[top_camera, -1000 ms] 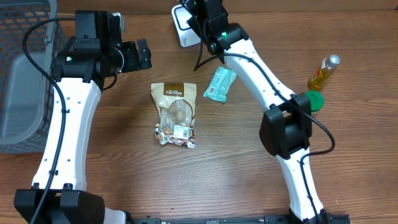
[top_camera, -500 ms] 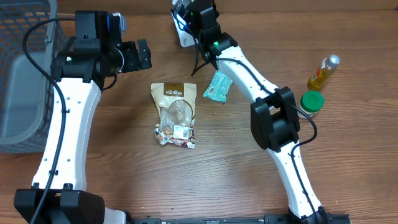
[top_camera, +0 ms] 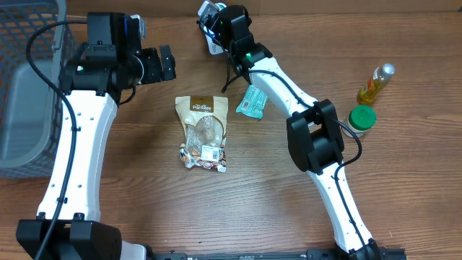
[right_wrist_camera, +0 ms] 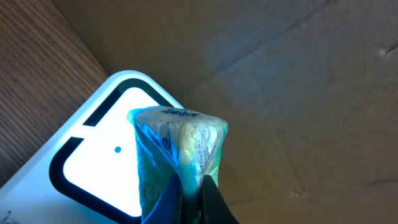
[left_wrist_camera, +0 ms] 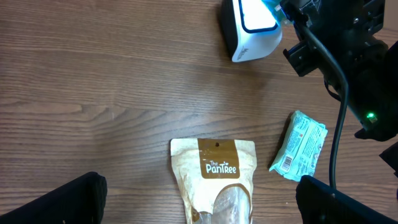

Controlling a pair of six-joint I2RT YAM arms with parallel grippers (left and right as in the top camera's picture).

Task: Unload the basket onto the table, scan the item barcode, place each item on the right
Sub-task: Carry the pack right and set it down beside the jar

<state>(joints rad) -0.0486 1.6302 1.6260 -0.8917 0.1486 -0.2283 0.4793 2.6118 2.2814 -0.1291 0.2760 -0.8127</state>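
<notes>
Brown wood-grain bench (top_camera: 260, 188) fills the overhead view, with a cardboard wall (right_wrist_camera: 298, 81) standing along its far edge. A grey basket (top_camera: 22, 87) takes up the far-left corner. At the right edge an oil bottle (top_camera: 375, 84) lies just beyond a green lid (top_camera: 362, 118). The near half of the bench is bare wood, apart from the two arm bases at the near edge.

A white scanner (top_camera: 211, 45) sits at the far edge with its window lit. The right fingers (right_wrist_camera: 214, 208) are pinched closed on a small packet (right_wrist_camera: 180, 155), the item to scan, and hold it in front of the glowing window close to the wall.

The left fingers (left_wrist_camera: 59, 202) are spread wide with nothing between them. They hover over the far-left part of the bench, between the basket and the scanner.

A Pantree pouch (top_camera: 203, 130) lies flat at mid-bench. A teal wrapped bar (top_camera: 253, 101) lies to its right, apart from it and partly under the right arm.
</notes>
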